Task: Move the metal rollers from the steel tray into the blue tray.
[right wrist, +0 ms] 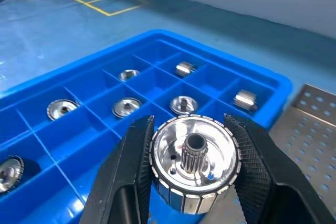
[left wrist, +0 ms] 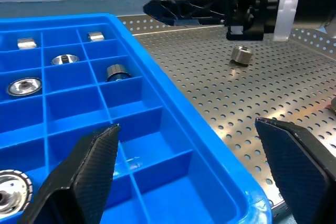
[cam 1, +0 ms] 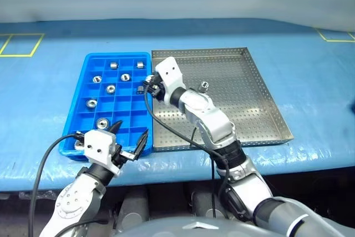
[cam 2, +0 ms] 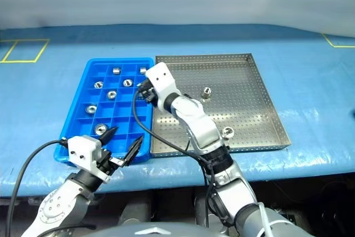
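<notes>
The right gripper (right wrist: 192, 182) is clamping one of the metal rollers (right wrist: 193, 162) between its two black fingers (right wrist: 131, 177) — a shiny toothed ring with a splined hub — and is holding it above the blue tray (cam 1: 83, 87), over the edge that is lying against the steel tray (cam 1: 266, 95). Several rollers are sitting in separate compartments of the blue tray. Two more (cam 2: 207, 92) (cam 2: 227, 132) are lying on the steel tray's perforated floor. The left gripper (cam 1: 130, 137) is hovering at the blue tray's near corner — jaws spread wide, holding nothing.
</notes>
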